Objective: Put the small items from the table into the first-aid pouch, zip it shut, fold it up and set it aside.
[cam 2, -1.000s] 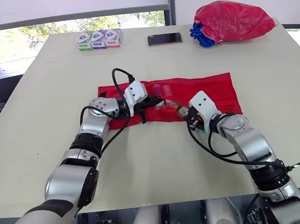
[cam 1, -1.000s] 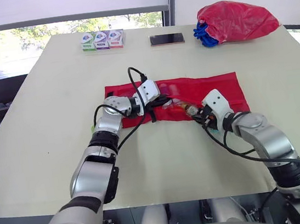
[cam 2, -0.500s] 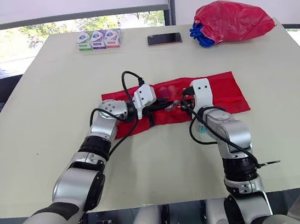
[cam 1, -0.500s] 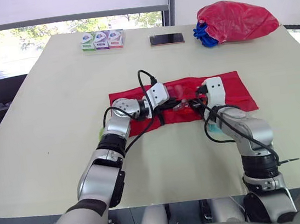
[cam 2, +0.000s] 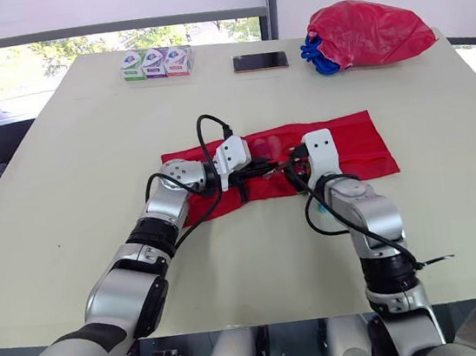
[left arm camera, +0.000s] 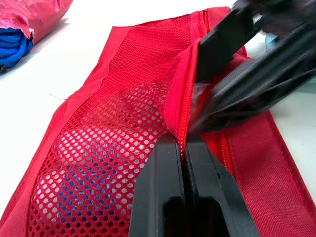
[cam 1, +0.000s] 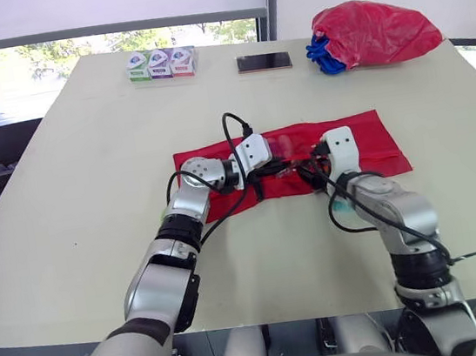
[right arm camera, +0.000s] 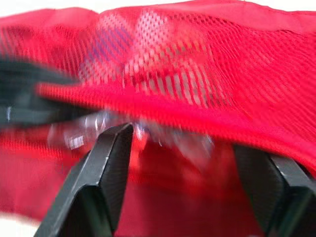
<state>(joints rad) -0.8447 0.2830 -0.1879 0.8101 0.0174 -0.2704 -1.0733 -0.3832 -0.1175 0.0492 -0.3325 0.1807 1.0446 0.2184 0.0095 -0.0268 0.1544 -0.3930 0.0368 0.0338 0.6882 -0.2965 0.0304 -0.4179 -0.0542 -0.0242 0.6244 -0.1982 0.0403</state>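
The red first-aid pouch (cam 1: 365, 139) lies spread out flat at the table's middle. My left gripper (left arm camera: 183, 148) is shut on the zipper edge of its mesh pocket (left arm camera: 123, 123) and holds that edge lifted; blue and pale items show through the mesh. Facing it at the pocket's mouth is my right gripper (cam 1: 310, 171). Its fingers (right arm camera: 106, 168) stand apart around a small clear-wrapped item (right arm camera: 163, 138), which sits just under the raised mesh edge. The two grippers almost touch.
At the far edge are three small boxes (cam 1: 161, 63), a dark phone (cam 1: 264, 62), and a red bag over blue rope (cam 1: 373, 33). A small teal thing (cam 1: 340, 207) lies by my right forearm. Bare table surrounds the pouch.
My right gripper has opened wider around the clear-wrapped item at the pocket mouth. The pouch has slid a little to the right, and my left gripper has gone with it.
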